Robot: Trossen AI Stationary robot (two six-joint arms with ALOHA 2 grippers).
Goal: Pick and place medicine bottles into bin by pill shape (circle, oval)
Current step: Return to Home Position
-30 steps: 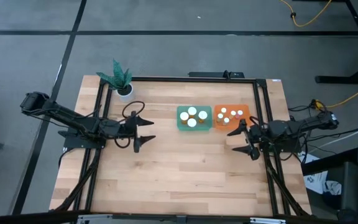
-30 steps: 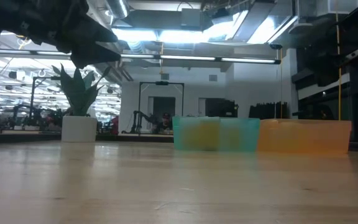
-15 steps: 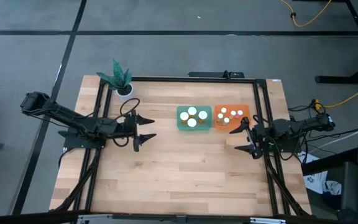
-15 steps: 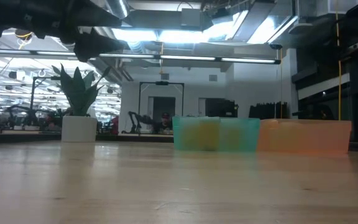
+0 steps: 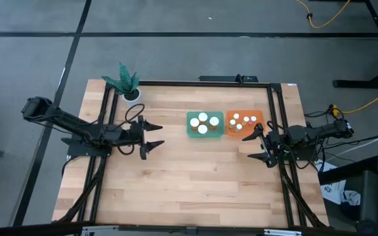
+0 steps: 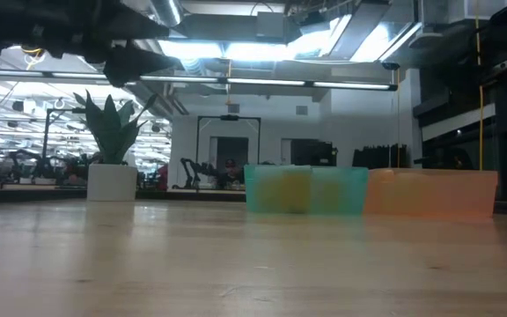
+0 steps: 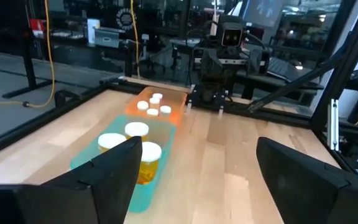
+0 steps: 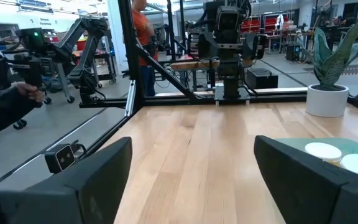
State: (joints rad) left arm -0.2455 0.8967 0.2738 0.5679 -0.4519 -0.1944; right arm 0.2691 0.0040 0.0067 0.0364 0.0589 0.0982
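The left hand point(image 5: 152, 136) hangs over the left half of the desk point(image 5: 189, 183), fingers spread wide and holding nothing. In the low view a dark piece of its arm shows at the upper left, and the fingertips are in view. The right hand point(image 5: 248, 148) hovers at the desk's right side, just beside the orange bin point(image 5: 229, 134), likewise spread and empty.

Between the hands, toward the far edge, the green bin point(image 5: 190, 133) and the orange bin stand side by side; whether they touch cannot be told. The medicine bottles point(image 5: 203, 129) stand upright inside both bins: four wide white caps in the green one, several smaller caps in the orange. From above only the caps show, and in the low view the bins' cloudy walls reduce the bottles to a yellowish blur. Pill shapes cannot be made out.

A potted plant point(image 5: 128, 88) sits at the far left corner. Open wood runs across the near half of the desk, bounded by a black frame point(image 5: 176, 82) along the far edge and both sides.
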